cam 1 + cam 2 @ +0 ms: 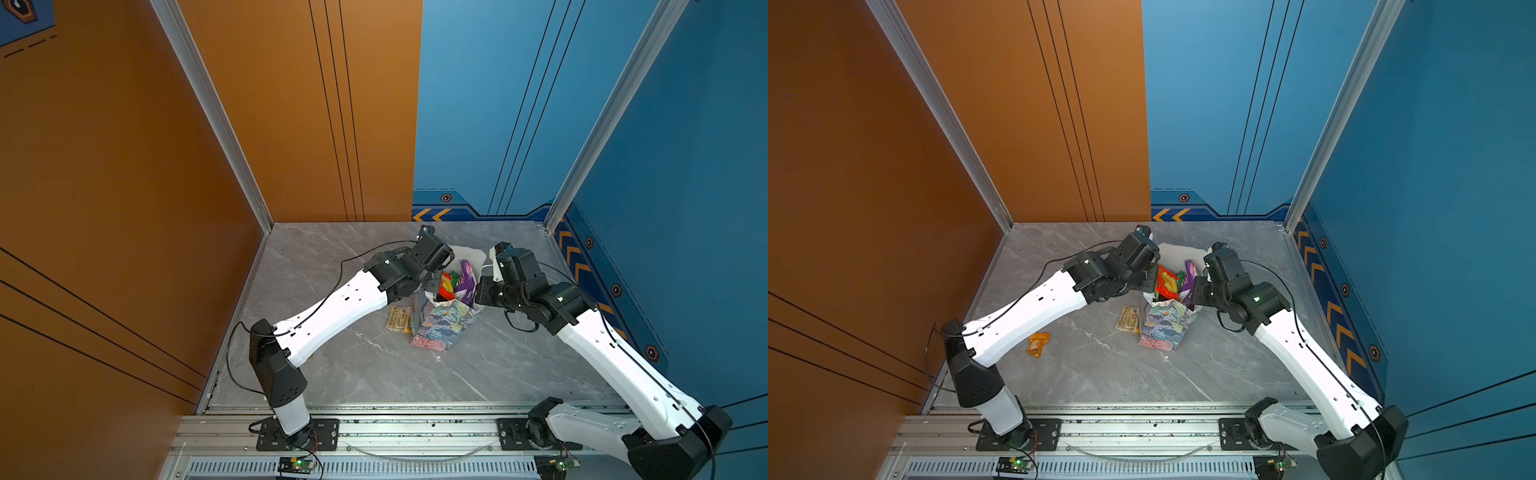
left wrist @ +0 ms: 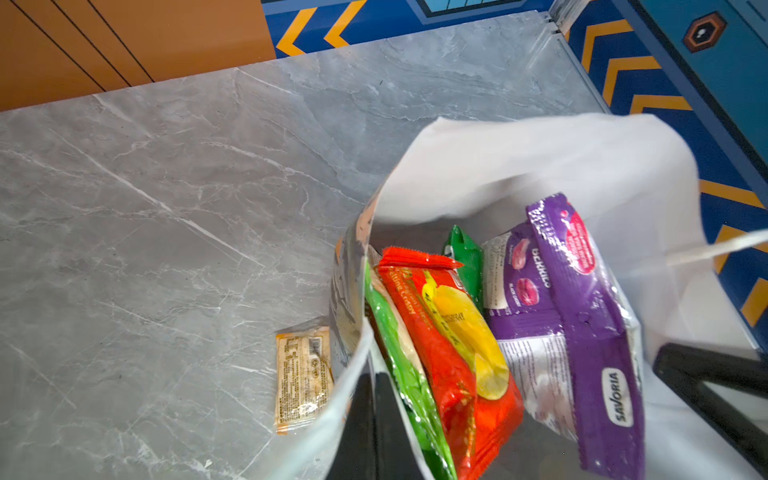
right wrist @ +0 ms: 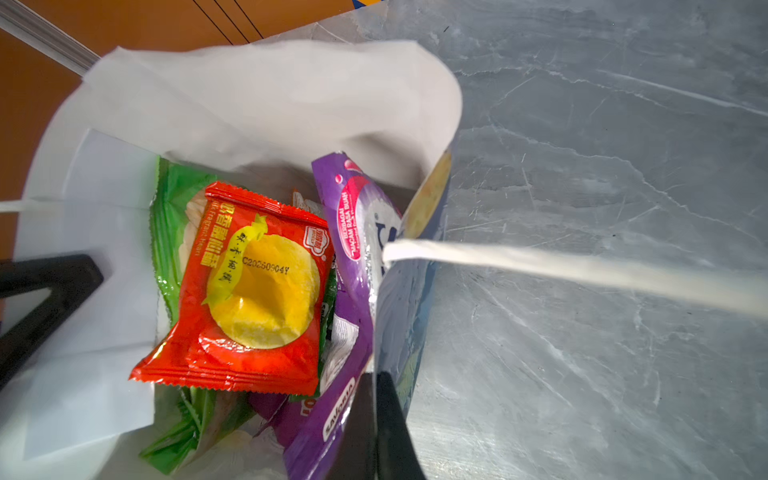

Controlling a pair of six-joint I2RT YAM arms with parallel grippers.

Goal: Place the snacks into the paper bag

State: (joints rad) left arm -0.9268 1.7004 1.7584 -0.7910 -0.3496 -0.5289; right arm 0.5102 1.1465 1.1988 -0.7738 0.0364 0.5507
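Right wrist: right gripper (image 3: 376, 399) clamps paper bag (image 3: 270, 104) rim w/ snacks (image 3: 257, 291) inside.

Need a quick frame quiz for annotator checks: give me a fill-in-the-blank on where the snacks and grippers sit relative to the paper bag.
1. The red packet sits ____ the paper bag.
2. Outside the paper bag, ____ packets lie on the table: the tan bar and the orange packet.
3. The left gripper and the right gripper are each shut on the paper bag's ____.

Missing words: inside; two; rim.
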